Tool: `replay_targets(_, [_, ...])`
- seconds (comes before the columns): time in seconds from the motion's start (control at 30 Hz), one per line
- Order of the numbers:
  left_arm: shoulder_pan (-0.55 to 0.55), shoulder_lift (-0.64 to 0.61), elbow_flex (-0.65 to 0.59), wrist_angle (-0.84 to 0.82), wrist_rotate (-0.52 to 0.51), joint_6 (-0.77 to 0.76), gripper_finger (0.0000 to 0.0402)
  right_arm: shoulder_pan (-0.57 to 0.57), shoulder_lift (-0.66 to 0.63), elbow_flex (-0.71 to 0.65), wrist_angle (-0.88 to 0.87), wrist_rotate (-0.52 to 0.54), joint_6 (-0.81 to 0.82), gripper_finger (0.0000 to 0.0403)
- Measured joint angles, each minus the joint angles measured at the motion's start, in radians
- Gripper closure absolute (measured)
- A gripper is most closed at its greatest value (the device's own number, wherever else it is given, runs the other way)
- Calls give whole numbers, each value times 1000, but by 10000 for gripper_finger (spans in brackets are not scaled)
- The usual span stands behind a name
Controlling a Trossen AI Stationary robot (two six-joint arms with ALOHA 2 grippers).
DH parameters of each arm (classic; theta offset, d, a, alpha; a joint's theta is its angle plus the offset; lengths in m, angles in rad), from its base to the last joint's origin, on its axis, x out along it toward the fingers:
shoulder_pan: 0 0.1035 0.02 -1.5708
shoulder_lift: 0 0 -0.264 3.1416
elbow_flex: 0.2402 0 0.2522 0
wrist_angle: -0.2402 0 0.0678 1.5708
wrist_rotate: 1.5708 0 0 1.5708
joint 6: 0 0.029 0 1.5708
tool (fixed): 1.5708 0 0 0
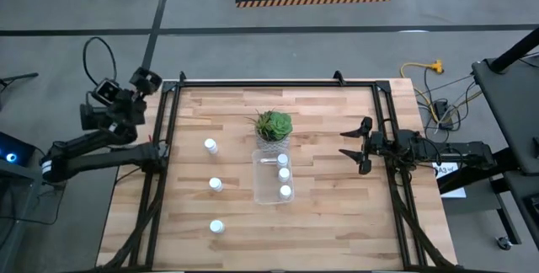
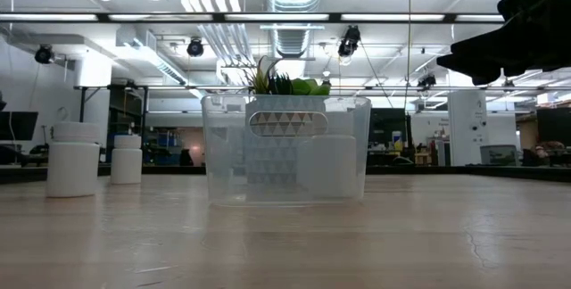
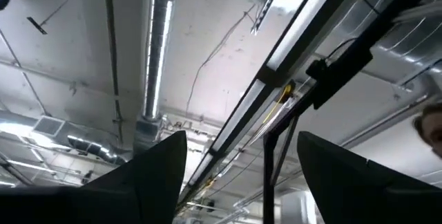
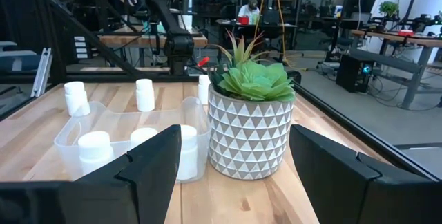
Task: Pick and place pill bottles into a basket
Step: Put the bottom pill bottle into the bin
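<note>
Three pill bottles [image 1: 215, 184] stand upright on the bare bench [image 1: 337, 222], strung in a loose row along its left half, well apart from one another, while three more [image 1: 284, 173] already sit inside the basket [image 1: 259, 190], the clear bin lying lengthwise just beside the potted plant [image 1: 274, 125] near the bench's middle. The loose row lies between the left tool [image 1: 145, 79] and the basket, so the left arm is plainly the nearer one, though it is pulled back off the bench's left edge with its wrist camera tilted up at the ceiling; its fingers [image 3: 155, 175] stand apart around nothing. The right tool [image 1: 360, 147] hovers over the bench's right side, pointing toward the plant and basket, jaws parted and empty, with the bin and plant standing between it and the loose bottles. The bottles being upright, I judge the next pick calls for the left arm to swing in and come down over the nearest one, then carry it rightward to the bin.
</note>
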Motion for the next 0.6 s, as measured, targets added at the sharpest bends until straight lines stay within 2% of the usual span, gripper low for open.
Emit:
replay_targets(0.07, [0, 37, 52, 0, 47, -67, 143, 0, 0, 0, 0, 0, 1, 142])
replay_targets(0.2, [-1, 119, 172, 0, 226, -238, 143, 0, 0, 0, 0, 0, 1, 142])
replay_targets(0.3, [-13, 184, 264, -15, 317, -319, 143, 0, 0, 0, 0, 0, 0, 142])
replay_targets(0.43, [-43, 263, 407, -109, 385, -305, 143, 0, 0, 0, 0, 0, 0, 142])
replay_targets(0.6, [-85, 348, 631, -456, 520, -161, 143, 0, 0, 0, 0, 0, 0, 142])
